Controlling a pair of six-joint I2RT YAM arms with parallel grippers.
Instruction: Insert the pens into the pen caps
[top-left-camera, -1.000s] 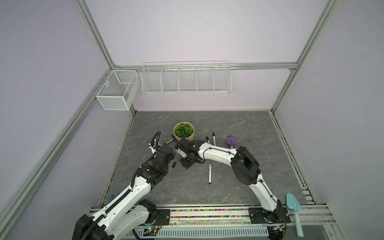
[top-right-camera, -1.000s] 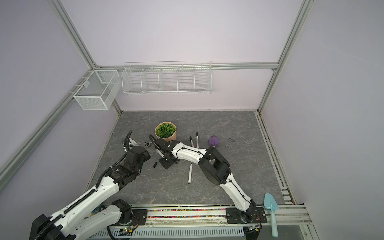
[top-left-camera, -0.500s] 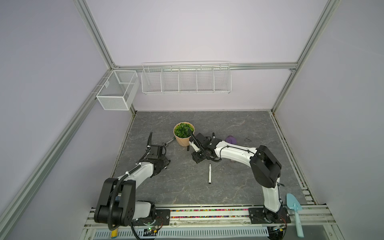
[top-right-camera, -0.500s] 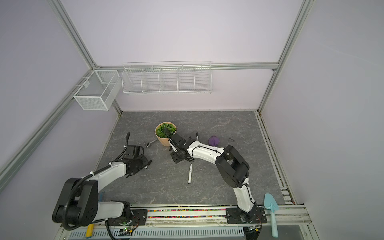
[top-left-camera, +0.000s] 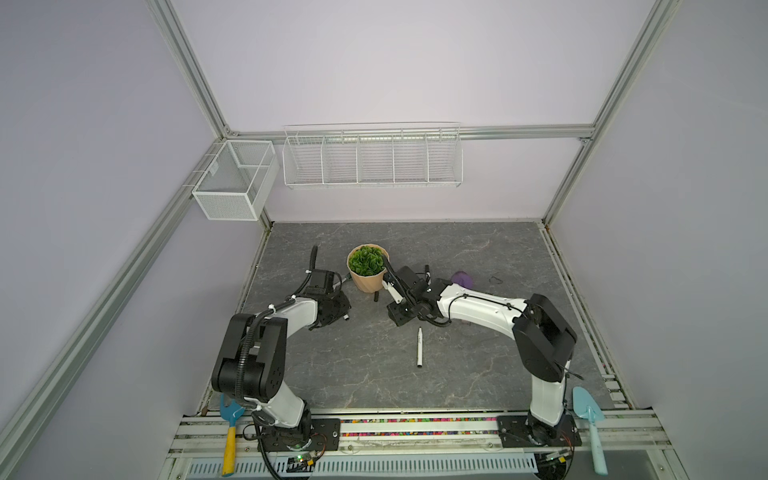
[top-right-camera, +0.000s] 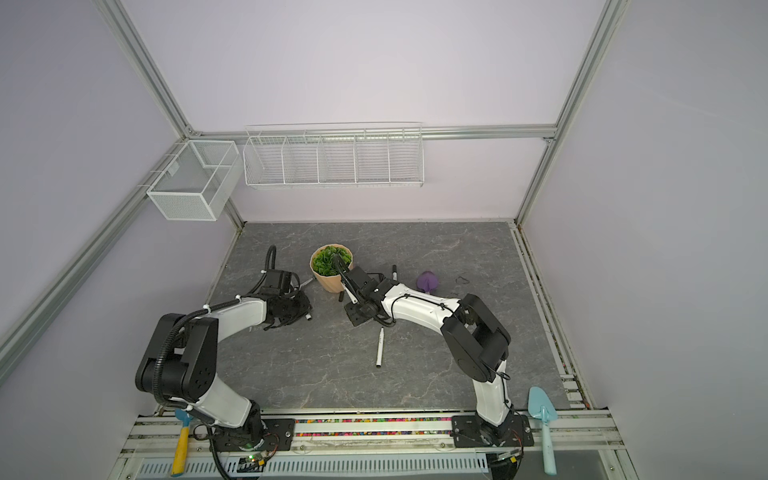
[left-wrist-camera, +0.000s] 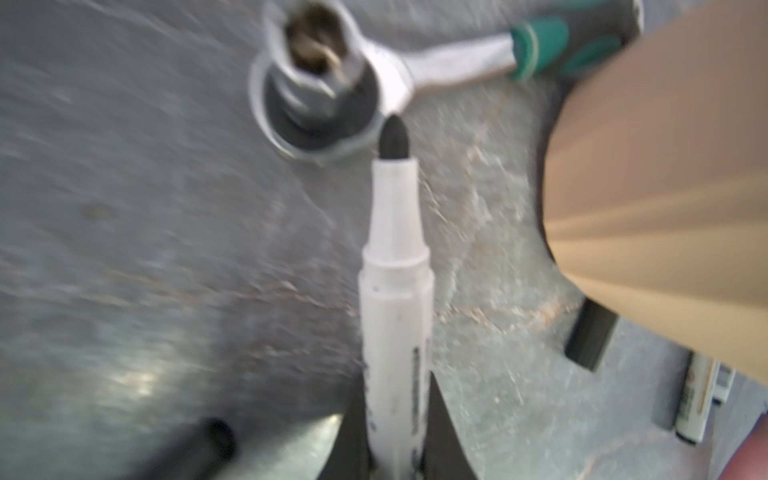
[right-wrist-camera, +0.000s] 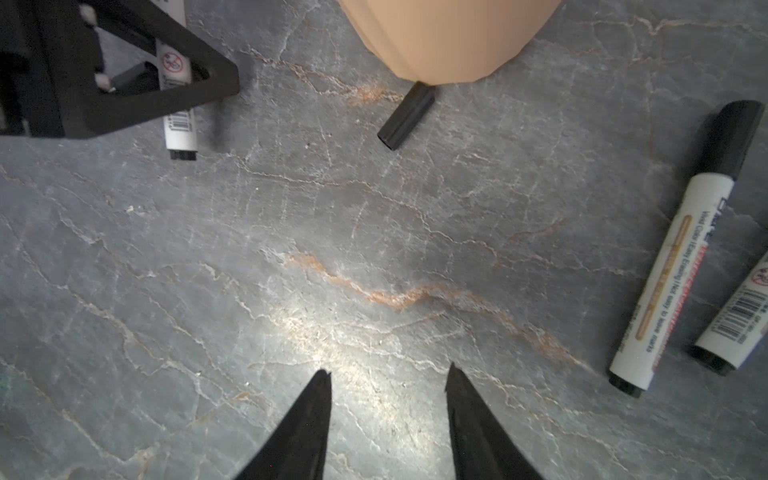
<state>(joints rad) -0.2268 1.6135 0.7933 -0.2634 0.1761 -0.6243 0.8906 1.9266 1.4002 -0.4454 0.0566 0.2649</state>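
Observation:
My left gripper (left-wrist-camera: 397, 390) is shut on a white pen (left-wrist-camera: 395, 291) with its dark tip bare, pointing at the wrench. In both top views this gripper (top-left-camera: 337, 309) (top-right-camera: 297, 309) sits low, left of the pot. My right gripper (right-wrist-camera: 387, 370) (top-left-camera: 398, 316) is open over bare table with nothing between its fingers. A loose black pen cap (right-wrist-camera: 407, 116) (top-left-camera: 376, 296) lies against the pot's foot, ahead of the right gripper. A capped pen (right-wrist-camera: 681, 249) and another pen (right-wrist-camera: 739, 320) lie side by side nearby. One more pen (top-left-camera: 420, 347) (top-right-camera: 380, 347) lies alone mid-table.
A tan pot with a green plant (top-left-camera: 367, 274) stands between the arms. A metal ratchet wrench (left-wrist-camera: 415, 70) lies beside it, and a purple scoop (top-left-camera: 463, 278) farther right. White wire baskets (top-left-camera: 372, 158) hang on the back wall. Trowels (top-left-camera: 588, 419) rest on the front rail.
The two grippers, close together a second ago, have drawn apart. The left arm has stayed left of the pot with the pen still in it. The right gripper has shifted right, staying open.

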